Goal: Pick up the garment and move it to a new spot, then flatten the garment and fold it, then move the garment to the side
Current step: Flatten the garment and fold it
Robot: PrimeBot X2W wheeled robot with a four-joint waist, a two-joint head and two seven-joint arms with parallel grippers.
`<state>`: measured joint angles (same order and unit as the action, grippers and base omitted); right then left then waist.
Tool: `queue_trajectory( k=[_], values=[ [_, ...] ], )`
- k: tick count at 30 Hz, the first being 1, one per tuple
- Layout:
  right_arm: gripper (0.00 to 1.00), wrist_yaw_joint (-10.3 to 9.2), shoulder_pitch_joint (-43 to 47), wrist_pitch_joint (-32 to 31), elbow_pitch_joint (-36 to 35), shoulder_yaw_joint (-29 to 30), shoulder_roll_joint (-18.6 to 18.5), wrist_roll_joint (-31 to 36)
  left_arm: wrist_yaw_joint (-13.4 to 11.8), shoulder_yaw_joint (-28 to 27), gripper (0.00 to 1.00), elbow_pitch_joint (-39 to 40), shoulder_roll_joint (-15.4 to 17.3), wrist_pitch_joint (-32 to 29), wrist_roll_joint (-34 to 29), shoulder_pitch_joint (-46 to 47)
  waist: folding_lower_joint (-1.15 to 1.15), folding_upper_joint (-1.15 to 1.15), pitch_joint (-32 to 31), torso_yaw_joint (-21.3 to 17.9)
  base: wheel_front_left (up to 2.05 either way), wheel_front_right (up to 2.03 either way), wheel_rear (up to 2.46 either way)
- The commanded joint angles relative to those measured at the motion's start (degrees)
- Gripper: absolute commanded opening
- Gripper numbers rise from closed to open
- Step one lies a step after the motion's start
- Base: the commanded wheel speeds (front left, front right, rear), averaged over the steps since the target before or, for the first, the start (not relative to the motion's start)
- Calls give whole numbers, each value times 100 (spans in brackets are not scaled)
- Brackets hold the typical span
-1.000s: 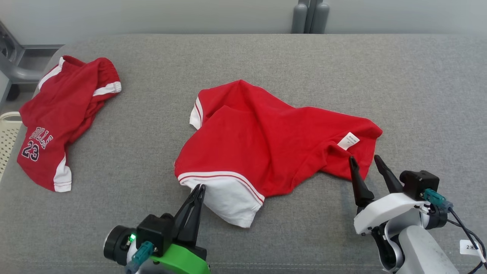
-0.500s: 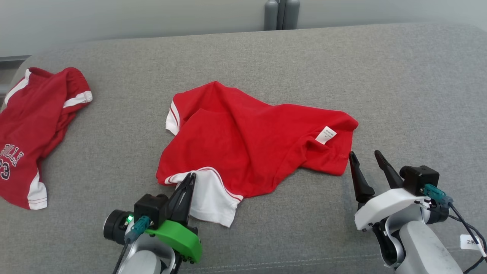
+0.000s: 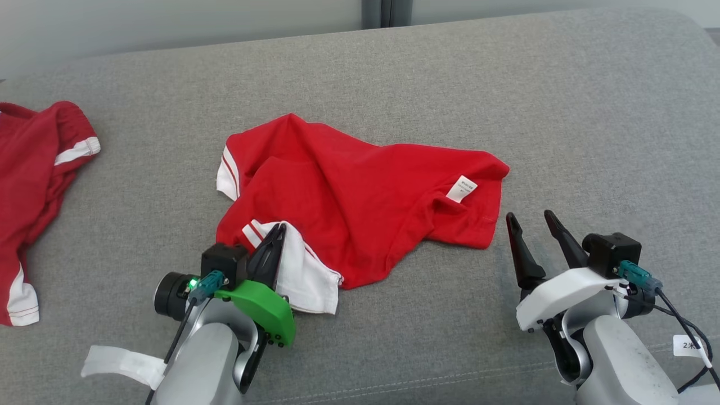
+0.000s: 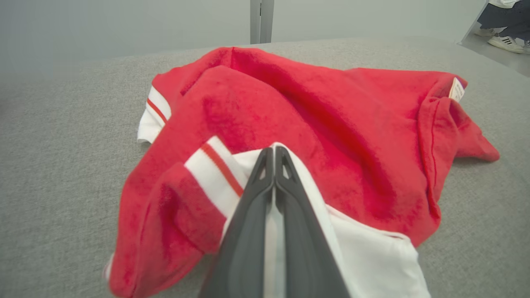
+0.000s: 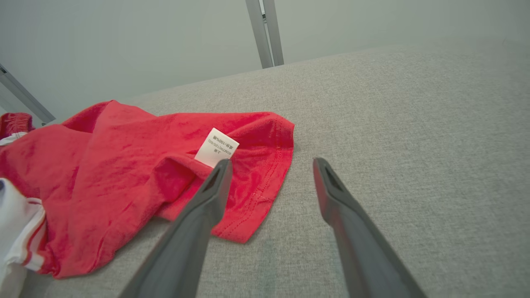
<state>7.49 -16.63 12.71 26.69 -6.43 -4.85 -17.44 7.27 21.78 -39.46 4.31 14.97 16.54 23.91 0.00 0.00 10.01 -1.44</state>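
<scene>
1. The red shirt lies crumpled near the middle of the grey surface. It has many wrinkles and a part of it is turned over itself, so it is neither flat nor folded.
2. The left gripper has its two fingers pressed together on the white part of the shirt, at the near left edge. In the left wrist view, white cloth shows in the thin slit between the fingers, so I judge this to be a real grip on the cloth.
3. The right gripper has its fingers wide apart and holds nothing. It stands just beside the near right edge of the shirt, a little below the small white label, and it seems not to touch the cloth.
4. Whether the shirt is already in its new spot, I cannot tell. I judge that the task is in its early part, either the moving or the very start of the flattening. One side is taken and the other is not yet.
5. What is left, in my judgement, is almost everything: to take the right edge, spread the shirt flat, fold it, and then carry it to the side.
6. A second red garment lies at the far left of the surface, well apart from the shirt.
</scene>
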Motion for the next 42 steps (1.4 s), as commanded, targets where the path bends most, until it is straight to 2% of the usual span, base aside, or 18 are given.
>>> queue_trajectory(
  k=[1, 2, 3, 4, 21, 27, 33, 42],
  values=[
    [100, 0, -25, 35, 6, -5, -12, 19, 12, -50, 30, -16, -20, 26, 3, 82, 0, 0, 33, -34, 0, 0, 0],
    [100, 0, -27, 41, 10, -2, -10, 21, 14, -70, 49, 15, -31, 23, -16, 76, 0, 0, 35, -36, 0, 0, 0],
    [100, 0, -26, 47, 14, 7, -8, 22, 15, -96, 98, 87, -41, 22, -43, 56, 0, 0, 36, -31, 0, 0, 0],
    [100, 0, -21, 53, 19, 21, -7, 22, 16, -112, 100, 145, -49, 22, -74, 13, 0, 0, 34, -22, 0, 0, 0],
    [100, 0, 107, 109, 61, 59, 3, 28, -62, -939, 100, 1826, -94, 16, -493, -1261, 0, 0, -153, 359, 0, 0, 0],
    [100, 0, 168, 94, 51, 70, -10, 37, -39, -1095, 100, 2078, -104, 17, -611, -1748, 0, 0, -229, 483, 0, 0, 0],
    [100, 0, 151, 42, 3, 22, -9, 35, -2, -1064, 100, 1665, -104, 14, -534, -1912, 0, 0, -219, 503, 0, 0, 0],
    [100, 0, 82, 7, -40, -30, -63, 29, 19, -1014, 100, 822, -23, 16, -398, -1517, 0, 0, -129, 292, 0, 0, 0]
  ],
)
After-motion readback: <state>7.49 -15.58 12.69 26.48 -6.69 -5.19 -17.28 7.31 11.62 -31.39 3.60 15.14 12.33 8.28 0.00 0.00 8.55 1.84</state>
